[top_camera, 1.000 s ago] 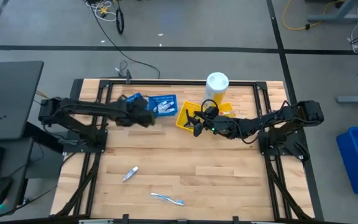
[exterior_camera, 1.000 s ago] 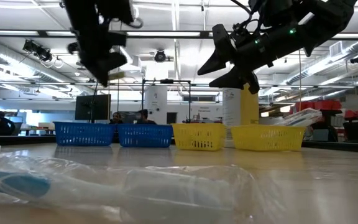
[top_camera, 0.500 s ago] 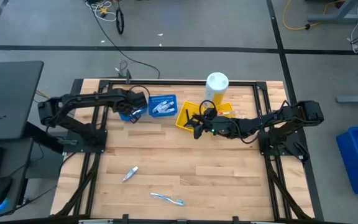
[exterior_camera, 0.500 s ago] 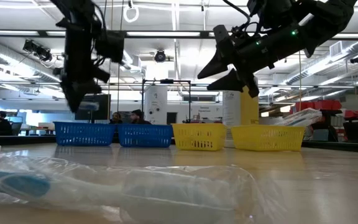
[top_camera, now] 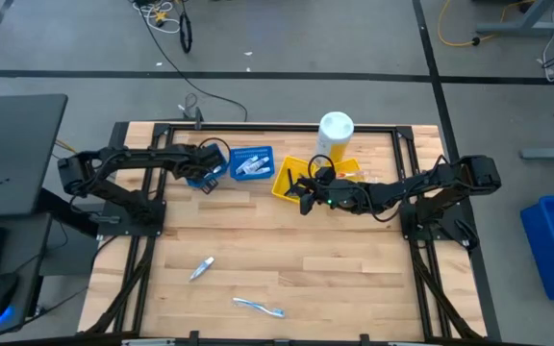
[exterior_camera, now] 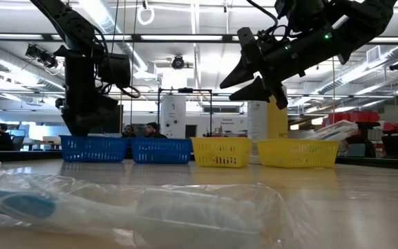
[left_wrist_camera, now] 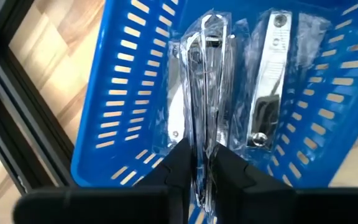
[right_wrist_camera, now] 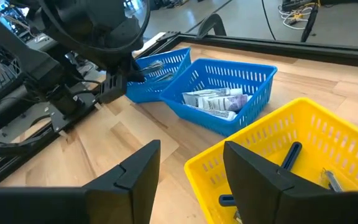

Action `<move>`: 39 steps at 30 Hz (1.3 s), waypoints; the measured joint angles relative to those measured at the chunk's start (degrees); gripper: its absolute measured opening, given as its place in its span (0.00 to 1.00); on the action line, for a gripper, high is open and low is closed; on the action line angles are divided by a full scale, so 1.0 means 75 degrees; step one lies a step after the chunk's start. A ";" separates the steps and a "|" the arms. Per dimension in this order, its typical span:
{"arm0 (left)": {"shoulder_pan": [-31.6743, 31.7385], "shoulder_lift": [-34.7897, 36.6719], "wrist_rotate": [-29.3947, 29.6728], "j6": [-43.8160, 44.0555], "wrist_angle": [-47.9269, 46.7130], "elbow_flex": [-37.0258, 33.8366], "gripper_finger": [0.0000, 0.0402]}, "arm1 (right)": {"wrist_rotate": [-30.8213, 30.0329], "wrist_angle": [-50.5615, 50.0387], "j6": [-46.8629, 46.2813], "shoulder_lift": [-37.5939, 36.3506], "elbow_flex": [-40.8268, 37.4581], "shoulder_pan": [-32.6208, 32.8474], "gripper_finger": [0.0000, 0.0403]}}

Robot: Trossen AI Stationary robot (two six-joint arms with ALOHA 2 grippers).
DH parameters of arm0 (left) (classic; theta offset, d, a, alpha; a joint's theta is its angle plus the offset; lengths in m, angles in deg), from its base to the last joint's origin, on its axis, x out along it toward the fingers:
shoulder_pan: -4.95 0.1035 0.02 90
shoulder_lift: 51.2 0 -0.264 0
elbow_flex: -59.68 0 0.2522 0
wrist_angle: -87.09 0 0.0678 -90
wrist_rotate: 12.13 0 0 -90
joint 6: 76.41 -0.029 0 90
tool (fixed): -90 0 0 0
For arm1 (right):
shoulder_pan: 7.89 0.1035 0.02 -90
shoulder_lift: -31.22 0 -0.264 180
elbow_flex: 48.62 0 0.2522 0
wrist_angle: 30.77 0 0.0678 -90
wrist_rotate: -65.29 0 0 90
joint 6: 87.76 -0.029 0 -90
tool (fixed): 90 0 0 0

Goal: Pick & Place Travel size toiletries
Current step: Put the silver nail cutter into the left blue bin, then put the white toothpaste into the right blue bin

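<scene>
My left gripper reaches down into the far-left blue tray, shut on a clear-wrapped silvery item. Beside that item in the tray lies another wrapped silvery piece. My right gripper hangs open and holds nothing above the near corner of a yellow tray; this tray holds dark blue items. On the bare wood nearer the front lie a wrapped tube and a wrapped toothbrush. My left gripper pinches the clear-wrapped item's near end between its two fingers. The fingers come steeply from above and lie along the item. The rest of the packet reaches down into the blue tray; whether it rests on the tray's floor I cannot tell.
A second blue tray with white packets stands next to the first. Right of it are two yellow trays and a tall yellow bottle with a white cap. The table's near half is open wood apart from the two loose packets.
My left gripper has swung toward the table's left edge and sunk with the wrapped item, from between the two blue trays down into the far-left one, tipping steeper. My right gripper has stayed where it was, its fingers drawn somewhat closer but still open.
</scene>
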 joint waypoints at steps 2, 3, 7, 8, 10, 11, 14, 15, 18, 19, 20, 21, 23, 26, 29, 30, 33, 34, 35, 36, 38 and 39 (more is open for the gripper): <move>0.0003 0.0000 0.0017 -0.0059 -0.0008 0.0000 0.13 | -0.0001 0.0000 0.0000 0.0000 0.0000 0.0000 0.45; 0.0000 0.0000 0.0019 -0.0076 -0.0016 0.0000 0.14 | -0.0001 0.0000 0.0000 0.0000 0.0000 0.0000 0.45; -0.0003 0.0000 0.0043 -0.0078 -0.0014 0.0000 0.20 | -0.0001 0.0000 0.0000 0.0000 0.0000 0.0000 0.44; -0.0003 0.0000 0.0049 -0.0047 -0.0012 0.0000 0.21 | -0.0001 0.0000 0.0000 0.0000 0.0000 0.0000 0.44; -0.0003 0.0000 0.0051 0.0001 -0.0013 0.0000 0.25 | -0.0001 0.0000 0.0000 0.0000 0.0000 0.0000 0.43; -0.0003 0.0000 0.0069 0.0005 -0.0006 0.0000 0.26 | 0.0001 0.0000 0.0000 0.0000 0.0000 0.0000 0.43; -0.0003 -0.0003 0.0284 0.0027 0.0118 0.0000 0.30 | 0.0019 0.0000 0.0000 0.0000 0.0000 0.0000 0.42; -0.0007 -0.0003 0.0318 0.0086 0.0193 0.0000 0.31 | 0.0019 0.0000 0.0000 0.0000 0.0000 0.0000 0.42; -0.0021 -0.0003 0.0314 0.0176 0.0354 0.0000 0.33 | 0.0063 -0.0001 0.0001 0.0000 0.0000 0.0000 0.41; -0.0029 -0.0003 0.0317 0.0200 0.0400 0.0000 0.33 | 0.0109 -0.0001 0.0000 0.0000 0.0000 0.0000 0.40; -0.0032 -0.0003 0.0314 0.0212 0.0414 0.0003 0.33 | 0.0194 -0.0003 0.0000 0.0000 0.0000 0.0000 0.40; -0.0034 -0.0003 0.0311 0.0209 0.0414 0.0003 0.33 | 0.0268 -0.0003 0.0000 0.0000 0.0000 0.0000 0.39; -0.0062 -0.0003 0.0316 0.0210 0.0444 0.0003 0.32 | 0.0440 -0.0008 0.0002 0.0000 0.0000 0.0000 0.39; -0.0171 -0.0003 0.0346 0.0332 0.0426 0.0024 0.29 | 0.0624 -0.0135 0.0019 0.0000 0.0000 0.0000 0.38; -0.0367 0.0036 0.0346 0.0354 0.0441 0.0152 0.27 | 0.0629 -0.0357 0.0026 0.0000 0.0000 0.0000 0.37; -0.0456 0.0058 0.0351 0.0350 0.0413 0.0211 0.26 | 0.0629 -0.0418 0.0023 0.0000 0.0000 0.0000 0.37; -0.0730 0.0109 0.0366 0.0349 0.0430 0.0474 0.24 | 0.0629 -0.0578 0.0023 0.0000 0.0000 0.0000 0.36; -0.0823 0.0160 0.0366 0.0350 0.0394 0.0575 0.23 | 0.0629 -0.0599 0.0011 0.0000 0.0000 0.0000 0.36; -0.0940 0.0172 0.0369 0.0351 0.0416 0.0699 0.23 | 0.0627 -0.0605 -0.0009 0.0000 0.0000 0.0000 0.35; -0.1058 0.0167 0.0368 0.0351 0.0460 0.0821 0.22 | 0.0629 -0.0615 -0.0052 0.0000 0.0000 0.0000 0.35; -0.1305 0.0163 0.0366 0.0341 0.0404 0.1046 0.21 | 0.0629 -0.0633 -0.0122 0.0000 0.0000 0.0000 0.35; -0.1439 0.0160 0.0363 0.0316 0.0419 0.1173 0.21 | 0.0629 -0.0634 -0.0123 0.0000 0.0000 0.0000 0.35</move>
